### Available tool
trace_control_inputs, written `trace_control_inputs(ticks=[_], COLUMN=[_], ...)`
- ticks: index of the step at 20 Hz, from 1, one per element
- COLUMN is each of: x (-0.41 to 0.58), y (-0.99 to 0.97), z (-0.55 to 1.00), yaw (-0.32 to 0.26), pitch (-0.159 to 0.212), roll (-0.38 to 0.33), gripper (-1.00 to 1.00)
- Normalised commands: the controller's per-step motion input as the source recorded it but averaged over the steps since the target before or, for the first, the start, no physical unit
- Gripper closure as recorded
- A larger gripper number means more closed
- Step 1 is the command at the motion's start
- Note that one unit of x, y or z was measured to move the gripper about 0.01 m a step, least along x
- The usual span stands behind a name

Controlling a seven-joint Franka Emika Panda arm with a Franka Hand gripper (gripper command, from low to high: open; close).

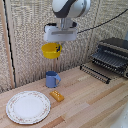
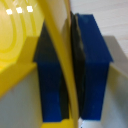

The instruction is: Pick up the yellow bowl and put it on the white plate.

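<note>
The shallow bright-yellow bowl (image 1: 50, 49), its inside visible in the wrist view, hangs in the air high above the blue mug (image 1: 51, 79) and wooden tabletop (image 1: 90, 102), its thin rim clamped between the pincer (image 1: 58, 49)'s blue fingers (image 2: 92, 70), while the white plate (image 1: 28, 106) near the tabletop's front edge holds nothing.

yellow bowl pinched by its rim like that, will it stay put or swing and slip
The yellow bowl probably is light: it hangs in the air held only at its rim by the pincer. In the wrist view the thin wall sits between the fingers, so it may flex slightly. Its glossy plastic could slip if jolted.
</note>
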Motion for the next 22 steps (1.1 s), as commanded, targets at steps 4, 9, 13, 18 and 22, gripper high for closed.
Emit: trace_control_inputs(ticks=[4, 9, 13, 18, 22], x=[-0.170, -0.217, -0.229, -0.195, -0.171], y=[0.82, 0.71, 0.62, 0.50, 0.26], z=[-0.05, -0.25, -0.40, -0.49, -0.52], yaw=[0.043, 0.052, 0.057, 0.082, 0.075], pitch=[0.000, -0.002, 0.000, -0.006, -0.021], roll=[0.000, -0.042, -0.099, -0.106, -0.084], gripper=[1.00, 1.00, 1.00, 1.00, 1.00])
